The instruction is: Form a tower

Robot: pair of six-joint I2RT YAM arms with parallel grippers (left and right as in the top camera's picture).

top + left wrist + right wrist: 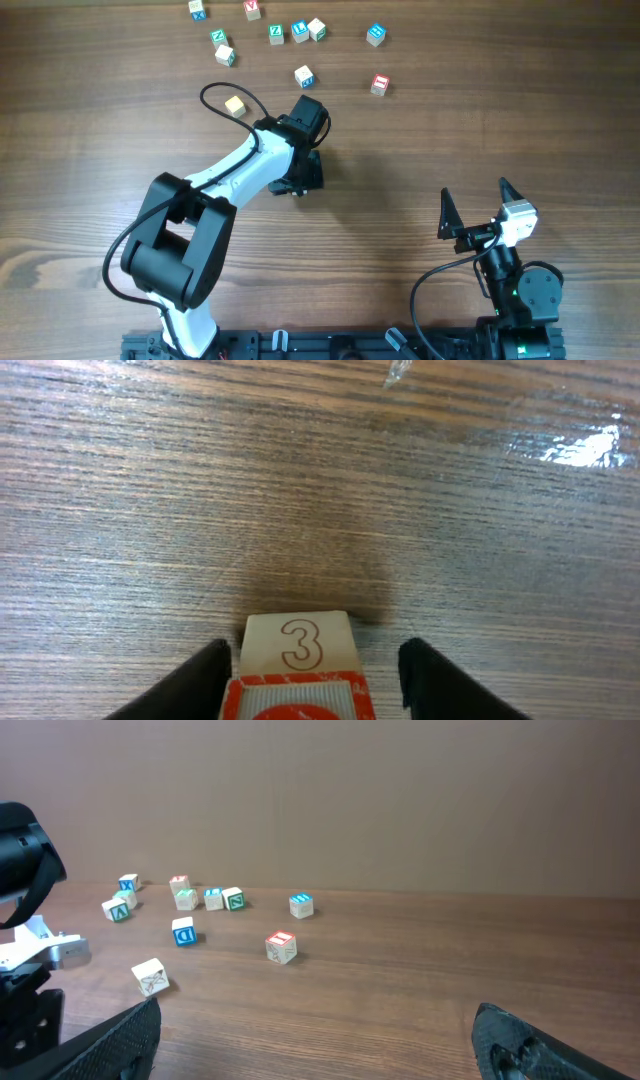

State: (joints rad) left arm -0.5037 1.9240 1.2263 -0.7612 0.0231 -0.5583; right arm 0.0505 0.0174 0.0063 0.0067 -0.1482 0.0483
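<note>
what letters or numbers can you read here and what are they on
"3": on the pale face of the red-faced cube, left wrist view.
"Z": on a green-lettered cube, overhead view.
Letters on the other loose cubes: too small to read.

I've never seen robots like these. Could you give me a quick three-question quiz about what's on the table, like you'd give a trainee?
1. True or false: the right gripper is holding a cube.
2. Which character is printed on the cube between the fingers of the left gripper? A) 3 B) 7 C) Z
3. Which arm stretches out toward the scattered cubes?
Key: 1 false, it is open and empty; 2 A; 3 the left.
</note>
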